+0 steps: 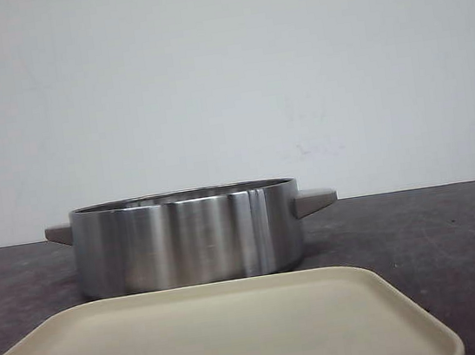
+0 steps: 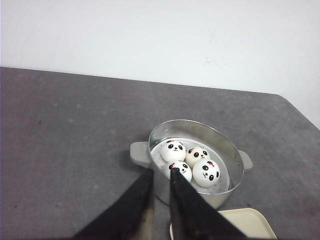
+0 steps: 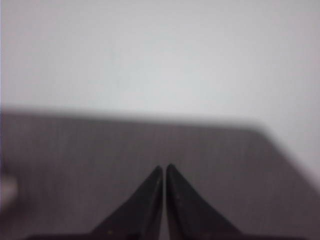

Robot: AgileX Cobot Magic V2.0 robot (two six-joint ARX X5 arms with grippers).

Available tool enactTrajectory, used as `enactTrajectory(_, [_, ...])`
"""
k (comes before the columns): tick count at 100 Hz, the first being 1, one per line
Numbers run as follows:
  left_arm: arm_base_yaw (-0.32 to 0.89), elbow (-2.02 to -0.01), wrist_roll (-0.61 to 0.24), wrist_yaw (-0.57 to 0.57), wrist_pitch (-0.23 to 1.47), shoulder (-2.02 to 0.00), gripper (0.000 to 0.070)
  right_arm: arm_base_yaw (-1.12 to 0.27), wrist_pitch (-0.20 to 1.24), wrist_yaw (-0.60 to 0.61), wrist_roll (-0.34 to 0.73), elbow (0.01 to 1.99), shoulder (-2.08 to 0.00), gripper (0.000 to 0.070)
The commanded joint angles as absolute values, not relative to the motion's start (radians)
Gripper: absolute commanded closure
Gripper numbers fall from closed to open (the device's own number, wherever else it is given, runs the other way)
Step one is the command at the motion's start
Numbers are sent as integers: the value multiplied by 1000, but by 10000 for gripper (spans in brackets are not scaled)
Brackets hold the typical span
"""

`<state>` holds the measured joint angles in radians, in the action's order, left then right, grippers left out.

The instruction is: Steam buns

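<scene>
Four panda-faced buns lie inside the steel pot behind the beige tray; left gripper slightly parted, right gripper closed, both empty.

No words, brands or numbers can be read anywhere; the pot, the tray and the table carry none. The right wrist view is blurred, so small print there might go unseen.
</scene>
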<state>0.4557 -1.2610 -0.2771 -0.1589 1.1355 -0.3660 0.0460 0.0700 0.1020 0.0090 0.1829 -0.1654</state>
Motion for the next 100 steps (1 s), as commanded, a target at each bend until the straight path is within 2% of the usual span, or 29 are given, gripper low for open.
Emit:
enactTrajectory(1, [459, -1277, -278, -165, 1130, -371, 693, 51, 38, 116, 42, 157, -116, 693])
enactTrajectory(24, [458, -1278, -278, -164, 1130, -371, 693, 56, 14, 117, 60, 10, -4, 693])
enactTrajectory(51, [459, -1278, -278, -164, 1131, -372, 693, 54, 171, 138, 67, 12, -4, 693])
enactTrajectory(67, [459, -1279, -278, -164, 1131, -371, 693, 41, 173, 115, 13, 12, -4, 693])
enactTrajectory(100, [459, -1279, -278, -164, 1131, -371, 693, 32, 158, 131, 14, 12, -4, 693])
